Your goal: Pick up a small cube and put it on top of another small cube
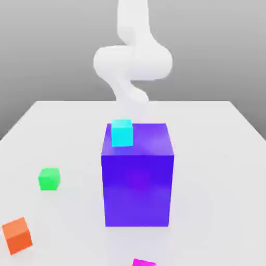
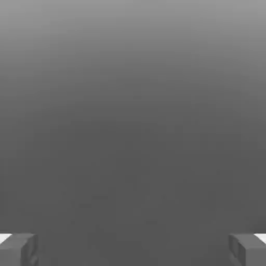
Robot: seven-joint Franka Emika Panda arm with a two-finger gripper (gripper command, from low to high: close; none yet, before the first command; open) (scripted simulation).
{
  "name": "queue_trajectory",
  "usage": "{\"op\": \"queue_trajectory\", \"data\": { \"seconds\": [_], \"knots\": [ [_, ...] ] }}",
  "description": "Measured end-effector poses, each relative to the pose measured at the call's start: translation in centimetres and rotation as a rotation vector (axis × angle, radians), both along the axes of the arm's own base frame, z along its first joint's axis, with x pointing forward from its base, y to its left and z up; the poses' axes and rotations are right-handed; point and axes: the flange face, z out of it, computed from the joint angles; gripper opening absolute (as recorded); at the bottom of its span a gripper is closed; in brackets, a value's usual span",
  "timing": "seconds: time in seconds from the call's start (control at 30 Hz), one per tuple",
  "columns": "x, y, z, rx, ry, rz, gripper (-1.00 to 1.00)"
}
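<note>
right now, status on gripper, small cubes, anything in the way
Gripper open, nothing between its fingers. Cyan cube on top of big blue block, no small cube stacked on another. Block could obstruct a low approach.

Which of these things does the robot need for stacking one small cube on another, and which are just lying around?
Possibly part of the job (which two, I cannot tell):
- cyan cube
- green cube
- orange cube
- magenta cube

Probably not:
- big blue block, too large
</note>
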Motion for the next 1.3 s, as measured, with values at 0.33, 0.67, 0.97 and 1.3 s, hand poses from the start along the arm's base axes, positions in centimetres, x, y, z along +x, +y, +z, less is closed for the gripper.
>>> {"op": "queue_trajectory", "data": {
  "seconds": [0.33, 0.67, 0.97, 1.3],
  "knots": [
    [10.8, 0.5, -14.2, 0.014, 0.249, -0.077, 0.0],
    [16.3, 0.8, -31.2, 0.044, 0.492, -0.144, 0.0],
    [16.1, 1.6, -47.4, 0.089, 0.71, -0.198, 0.0],
    [15.9, 1.7, -54.7, 0.094, 0.731, -0.204, -1.0]
  ]
}}
